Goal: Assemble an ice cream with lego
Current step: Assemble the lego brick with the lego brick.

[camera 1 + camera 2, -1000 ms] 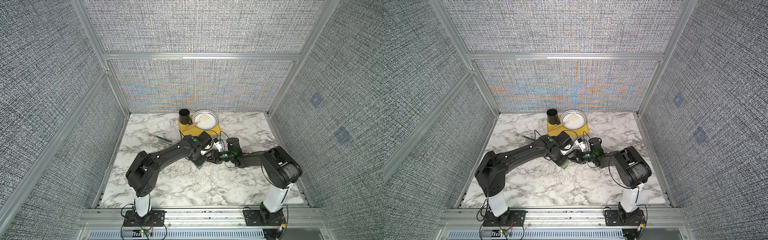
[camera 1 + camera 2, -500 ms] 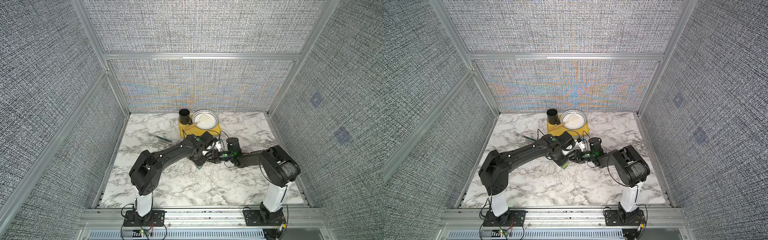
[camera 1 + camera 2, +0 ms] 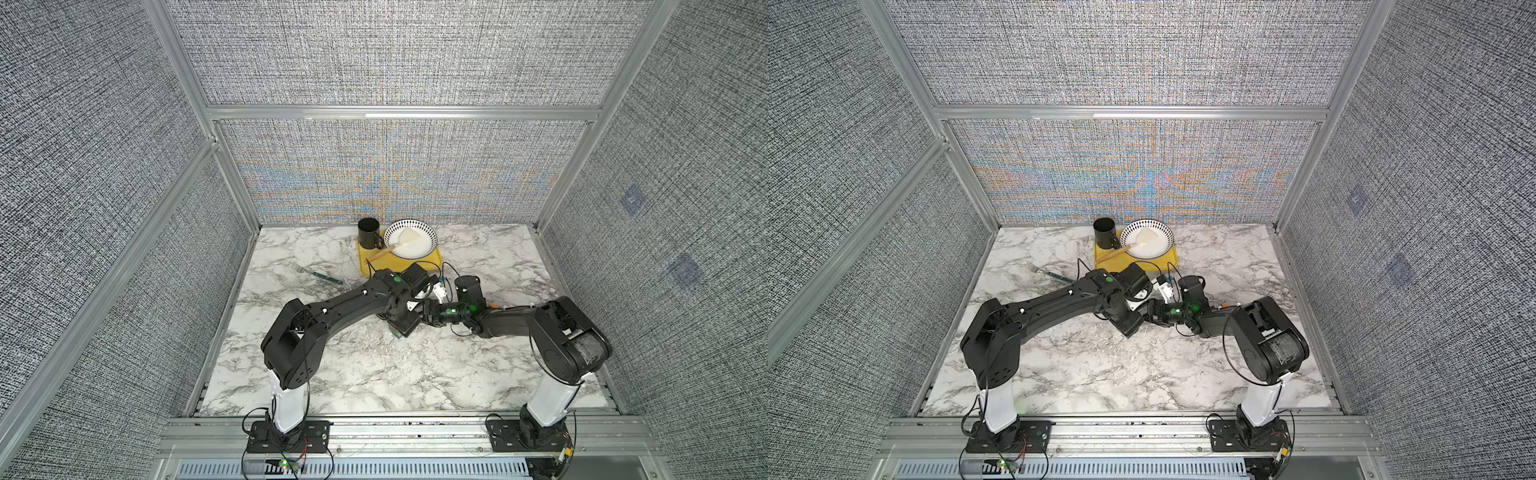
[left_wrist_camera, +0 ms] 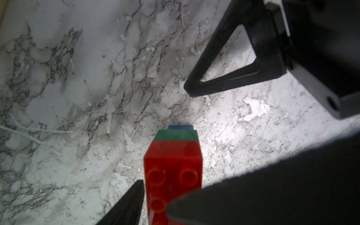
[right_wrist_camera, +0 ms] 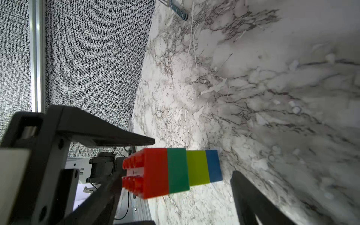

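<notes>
While both arms reach low over the marbled counter (image 3: 374,374), the two tools sit close together near its middle in both top views; left tool (image 3: 400,328) points down, right tool (image 3: 420,318) lies level, aimed at the left one.

Ice cream (image 5: 175,171) stands upright straight below the left tool, between its fingers; layers from the counter up: blue, lime-green, dark green, red, studs bare on top; blue base rests on the counter.

Left tool: jaws apart, straddling the red brick (image 5: 153,171); right wrist view shows a thin strip of light between one finger (image 5: 120,136) and that brick; the other finger's contact is hidden by the studs. Left wrist view: red brick fills the space between the tips, with dark green and a sliver of blue beyond it.

Right tool: jaws apart, nothing clamped; in its own wrist view a finger (image 5: 245,194) lies just beside the blue base, not touching; in the left wrist view a finger (image 4: 214,50) sits clear of the stack, tip close to the counter.

Beyond both tools, toward the back wall: yellow tray (image 3: 372,266), black mug (image 3: 369,235) at its corner, patterned bowl (image 3: 430,232) holding a white spatula (image 3: 405,241); fork (image 3: 316,275) on the counter beyond the left tool, off the tray.
</notes>
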Controlling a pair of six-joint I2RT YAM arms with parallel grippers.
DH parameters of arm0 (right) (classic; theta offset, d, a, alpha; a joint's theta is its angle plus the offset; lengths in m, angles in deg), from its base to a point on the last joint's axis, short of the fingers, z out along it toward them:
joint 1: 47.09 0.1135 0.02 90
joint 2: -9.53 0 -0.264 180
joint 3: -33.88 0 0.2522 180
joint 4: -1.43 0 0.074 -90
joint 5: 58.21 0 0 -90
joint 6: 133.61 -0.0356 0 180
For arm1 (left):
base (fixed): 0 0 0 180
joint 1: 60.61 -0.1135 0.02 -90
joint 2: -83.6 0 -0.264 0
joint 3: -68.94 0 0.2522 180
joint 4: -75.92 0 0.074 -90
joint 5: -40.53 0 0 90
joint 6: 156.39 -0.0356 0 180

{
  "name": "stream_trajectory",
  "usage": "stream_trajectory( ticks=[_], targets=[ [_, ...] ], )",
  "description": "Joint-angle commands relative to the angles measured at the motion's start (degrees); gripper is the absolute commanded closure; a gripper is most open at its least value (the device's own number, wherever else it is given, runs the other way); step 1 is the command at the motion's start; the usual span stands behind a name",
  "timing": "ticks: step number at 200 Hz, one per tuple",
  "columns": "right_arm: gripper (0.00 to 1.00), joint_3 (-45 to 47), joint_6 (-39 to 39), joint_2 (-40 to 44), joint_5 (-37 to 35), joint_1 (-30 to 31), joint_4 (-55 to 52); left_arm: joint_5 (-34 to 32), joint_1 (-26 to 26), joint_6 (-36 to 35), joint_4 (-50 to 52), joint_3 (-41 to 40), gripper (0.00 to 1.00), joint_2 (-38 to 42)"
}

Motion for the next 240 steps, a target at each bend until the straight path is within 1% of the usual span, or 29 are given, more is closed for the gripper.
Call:
stream_trajectory(
  ticks=[1,20,43,64,85,90,94,119,139,147,171,218,240],
  targets=[
    [0.10,0.2,1.2,0.9,-0.8,0.4,0.8,1.0,-0.1,0.1,-1.1,0.4,0.22,1.1],
    [0.09,0.4,1.3,1.5,-0.7,0.5,1.4,1.1,-0.3,0.3,-1.1,0.2,0.14,2.3],
    [0.08,0.9,1.2,2.8,-1.3,0.4,1.9,1.6,-1.4,0.8,-0.5,0.1,0.07,4.4],
    [0.07,1.4,0.8,4.3,-1.9,-0.1,2.1,2.1,-3.0,1.5,1.6,1.3,0.07,5.9],
    [0.07,1.9,0.5,6.4,-2.7,-0.3,2.2,2.0,-4.5,2.9,3.8,2.4,0.13,7.0],
    [0.07,2.1,0.6,7.0,-3.0,-0.5,2.2,2.0,-4.7,3.3,4.4,2.7,0.16,7.0],
    [0.07,2.1,0.6,7.3,-3.4,-0.6,2.1,1.9,-4.7,3.6,4.8,2.9,0.21,6.9],
    [0.08,3.4,1.8,10.0,-7.0,-2.5,-0.2,1.9,-4.8,5.2,6.1,3.8,0.64,5.7],
    [0.08,5.4,2.0,12.2,-9.7,-4.8,-0.3,2.4,-4.7,6.0,5.6,3.3,0.90,5.2],
    [0.09,6.1,2.2,12.9,-10.8,-5.5,-0.4,2.9,-4.6,6.4,5.4,3.3,0.97,5.0],
    [0.11,6.8,2.8,13.6,-13.5,-6.7,-1.8,3.4,-3.9,6.8,5.0,4.1,0.98,3.9],
    [0.13,6.8,3.5,13.2,-14.2,-7.3,-2.7,5.5,-2.0,6.4,5.2,5.7,0.98,2.2],
    [0.14,6.8,3.8,13.2,-14.5,-7.3,-3.4,4.0,-1.7,6.6,5.4,4.9,0.98,1.9]
  ],
)
